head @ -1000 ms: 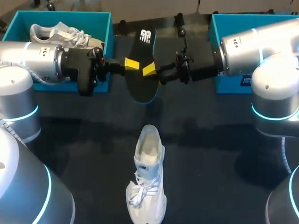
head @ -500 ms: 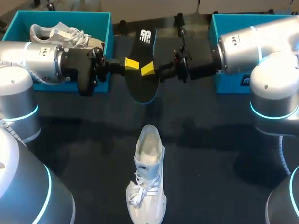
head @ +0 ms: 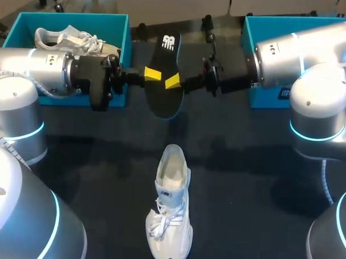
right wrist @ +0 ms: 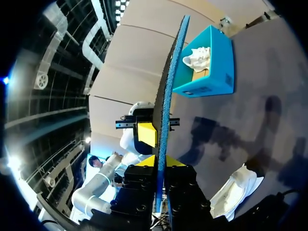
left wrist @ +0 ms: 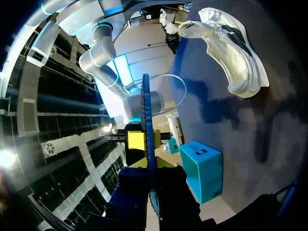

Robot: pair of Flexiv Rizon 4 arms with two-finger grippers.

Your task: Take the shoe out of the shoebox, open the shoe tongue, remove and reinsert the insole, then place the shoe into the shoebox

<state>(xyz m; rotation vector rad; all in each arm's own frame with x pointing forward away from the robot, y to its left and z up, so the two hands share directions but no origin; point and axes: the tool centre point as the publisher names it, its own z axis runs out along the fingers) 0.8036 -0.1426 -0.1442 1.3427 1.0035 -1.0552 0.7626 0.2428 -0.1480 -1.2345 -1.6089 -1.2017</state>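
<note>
Insole [head: 164, 101] hung in mid-air over the bench [head: 245, 183], w/ L hand [head: 153, 75] and R hand [head: 172, 80] each clamped on it (from opposite sides). Shoe [head: 170, 214] lay on the bench below, well apart.

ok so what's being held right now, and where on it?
Insole, pinched mid-length by both: left gripper on one long edge, right gripper on the other.
</note>
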